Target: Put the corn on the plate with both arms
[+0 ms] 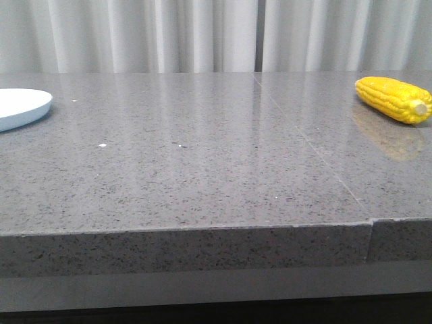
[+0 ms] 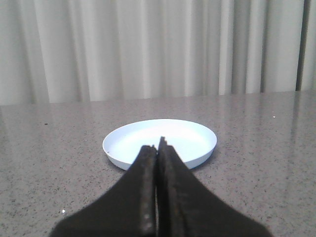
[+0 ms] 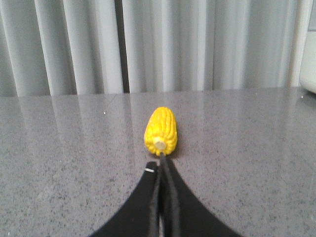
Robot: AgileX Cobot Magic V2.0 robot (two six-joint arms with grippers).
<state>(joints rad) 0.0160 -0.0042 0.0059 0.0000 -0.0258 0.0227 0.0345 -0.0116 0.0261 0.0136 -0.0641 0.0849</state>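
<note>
The yellow corn (image 1: 393, 98) lies on the grey table at the far right, its pale stub end toward the front right. In the right wrist view the corn (image 3: 161, 130) lies end-on just beyond my right gripper (image 3: 160, 160), which is shut and empty. The pale blue-white plate (image 1: 21, 106) sits at the far left edge of the front view, partly cut off. In the left wrist view the plate (image 2: 195, 134) lies just beyond my left gripper (image 2: 157, 146), which is shut and empty. Neither gripper shows in the front view.
The grey speckled table (image 1: 202, 169) has a seam running from the back middle to the front right. Its front edge (image 1: 189, 233) runs across the lower front view. White curtains (image 1: 202, 34) hang behind.
</note>
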